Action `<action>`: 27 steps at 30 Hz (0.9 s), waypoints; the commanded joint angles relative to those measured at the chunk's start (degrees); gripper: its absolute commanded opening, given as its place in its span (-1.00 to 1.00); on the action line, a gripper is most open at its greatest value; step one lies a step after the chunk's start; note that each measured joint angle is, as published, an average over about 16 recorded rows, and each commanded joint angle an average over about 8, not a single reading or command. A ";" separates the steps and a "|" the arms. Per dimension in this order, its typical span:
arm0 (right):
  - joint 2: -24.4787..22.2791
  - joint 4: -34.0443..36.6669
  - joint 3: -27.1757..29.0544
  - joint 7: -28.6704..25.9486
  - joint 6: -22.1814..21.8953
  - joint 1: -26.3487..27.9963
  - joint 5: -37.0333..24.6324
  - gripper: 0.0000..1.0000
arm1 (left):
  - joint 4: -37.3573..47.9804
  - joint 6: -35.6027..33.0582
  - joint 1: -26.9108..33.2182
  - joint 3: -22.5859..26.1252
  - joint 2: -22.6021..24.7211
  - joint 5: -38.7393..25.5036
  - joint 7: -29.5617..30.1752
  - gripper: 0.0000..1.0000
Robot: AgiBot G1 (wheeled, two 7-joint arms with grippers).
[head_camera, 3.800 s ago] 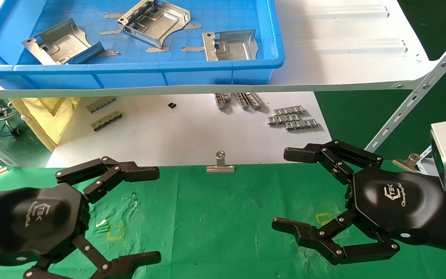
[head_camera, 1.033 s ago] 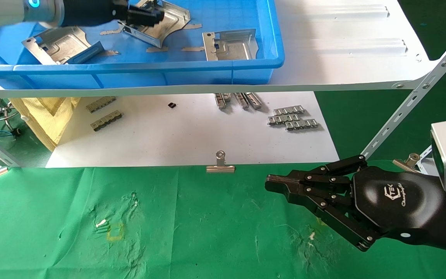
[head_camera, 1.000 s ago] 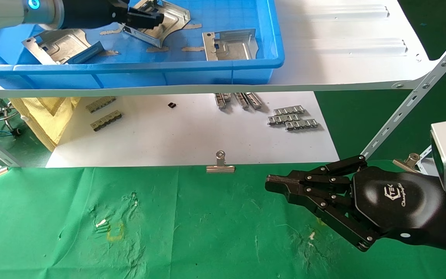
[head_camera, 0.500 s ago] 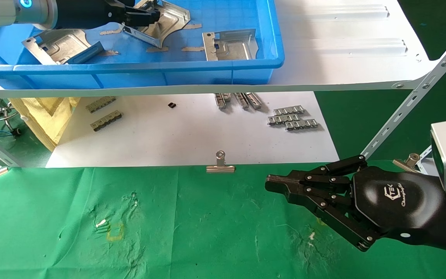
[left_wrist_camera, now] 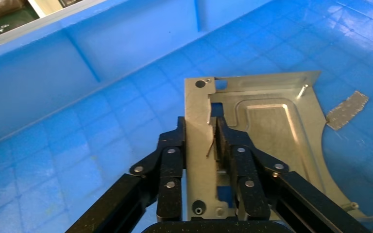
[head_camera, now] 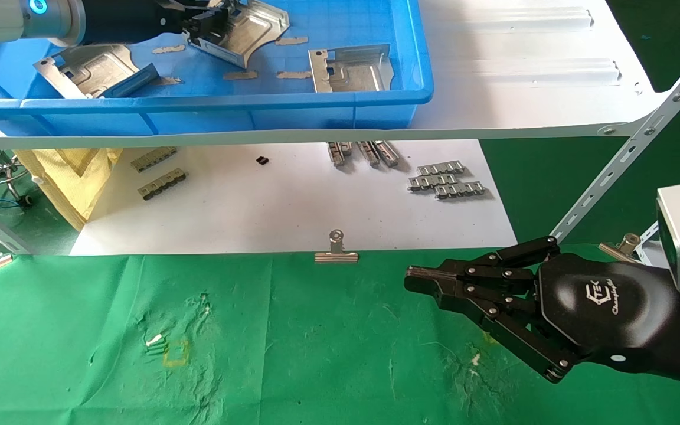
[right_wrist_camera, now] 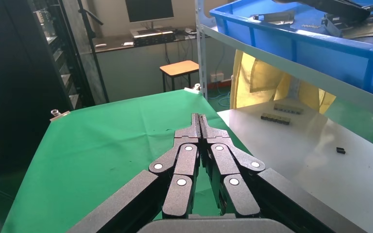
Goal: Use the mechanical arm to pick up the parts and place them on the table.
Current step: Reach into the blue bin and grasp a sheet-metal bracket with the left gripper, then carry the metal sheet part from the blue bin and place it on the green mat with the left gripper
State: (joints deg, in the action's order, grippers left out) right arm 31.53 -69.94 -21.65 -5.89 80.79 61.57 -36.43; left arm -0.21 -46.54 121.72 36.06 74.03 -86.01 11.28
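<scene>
Left wrist view shows the left claw (left_wrist_camera: 201, 141) pinching a silver part (left_wrist_camera: 267, 131) by its edge flange inside the blue bin (left_wrist_camera: 97, 53); the right claw (head_camera: 428, 280), fingers pressed together, hovers above the green tabletop (head_camera: 293, 354).

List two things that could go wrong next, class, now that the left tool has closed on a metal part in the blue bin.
1. The left tool pinches only the part's thin flange, so it may swing or slip when lifted.
2. The part could catch the blue bin's wall on its way out to the green table.
</scene>
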 commanded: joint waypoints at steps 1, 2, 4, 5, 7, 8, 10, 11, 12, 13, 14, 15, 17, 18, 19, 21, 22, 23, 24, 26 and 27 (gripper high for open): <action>0.00 0.00 0.00 0.00 0.00 0.00 0.00 0.81 | -0.02 -0.16 -0.05 0.09 -0.05 -0.14 -0.05 -1.00; 0.00 0.00 0.00 0.00 0.00 0.00 0.00 1.00 | -0.15 -0.32 0.00 0.04 -0.17 -0.05 -0.20 -1.00; 0.00 0.00 0.00 0.00 0.00 0.00 0.00 1.00 | -0.56 -0.85 0.17 -0.23 -0.52 0.33 -0.62 -1.00; 0.00 0.00 0.00 0.00 0.00 0.00 0.00 1.00 | -0.83 -1.28 0.30 -0.44 -0.77 0.64 -0.88 -1.00; 0.00 0.00 0.00 0.00 0.00 0.00 0.00 1.00 | -1.57 -2.83 0.62 -1.07 -1.51 1.56 -1.63 -1.00; 0.00 0.00 0.00 0.00 0.00 0.00 0.00 1.00 | -2.01 -3.95 0.78 -1.44 -1.99 2.11 -2.11 -1.00; 0.00 0.00 0.00 0.00 0.00 0.00 0.00 1.00 | -3.07 -7.12 1.05 -2.33 -3.23 3.46 -3.42 -1.00; 0.00 0.00 0.00 0.00 0.00 0.00 0.00 1.00 | -3.61 -8.99 1.12 -2.80 -3.94 4.20 -4.19 -1.00; 0.00 0.00 0.00 0.00 0.00 0.00 0.00 1.00 | -4.18 -11.11 1.13 -3.30 -4.74 4.97 -5.11 -1.00; 0.00 0.00 0.00 0.00 0.00 0.00 0.00 1.00 | -4.74 -13.35 1.07 -3.78 -5.57 5.74 -6.12 -1.00; 0.00 0.00 0.00 0.00 0.00 0.00 0.00 1.00 | -5.29 -15.63 0.95 -4.24 -6.41 6.47 -7.21 -1.00; 0.00 0.00 0.00 0.00 0.00 0.00 0.00 1.00 | -5.86 -18.11 0.76 -4.69 -7.31 7.22 -8.48 -1.00; 0.00 0.00 0.00 0.00 0.00 0.00 0.00 1.00 | -6.90 -23.09 0.18 -5.56 -9.07 8.70 -11.21 -1.00; 0.00 0.00 0.00 0.00 0.00 0.00 0.00 1.00 | -7.37 -25.63 -0.20 -5.98 -9.97 9.43 -12.72 -1.00; 0.00 0.00 0.00 0.00 0.00 0.00 0.00 1.00 | -7.80 -28.20 -0.62 -6.39 -10.87 10.16 -14.29 -1.00; 0.00 0.00 0.00 0.00 0.00 0.00 0.00 1.00 | -8.46 -33.30 -1.50 -7.23 -12.66 11.66 -17.42 -1.00; 0.00 0.00 0.00 0.00 0.00 0.00 0.00 1.00 | -8.72 -35.86 -1.97 -7.68 -13.56 12.48 -19.00 -1.00; 0.00 0.00 0.00 0.00 0.00 0.00 0.00 1.00 | -8.92 -38.05 -2.44 -8.11 -14.41 13.28 -20.46 -1.00; 0.00 0.00 0.00 0.00 0.00 0.00 0.00 1.00 | -9.17 -39.96 -2.95 -8.50 -15.25 14.09 -21.89 -1.00; 0.00 0.00 0.00 0.00 0.00 0.00 0.00 1.00 | -9.94 -42.95 -4.05 -9.10 -16.85 15.63 -24.46 -1.00; 0.00 0.00 0.00 0.00 0.00 0.00 0.00 1.00 | -10.53 -44.00 -4.65 -9.29 -17.63 16.40 -25.58 -1.00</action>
State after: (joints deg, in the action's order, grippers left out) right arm 31.53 -69.94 -21.65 -5.89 80.79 61.57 -36.43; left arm -12.73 -88.35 116.32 27.74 56.18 -69.46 -13.50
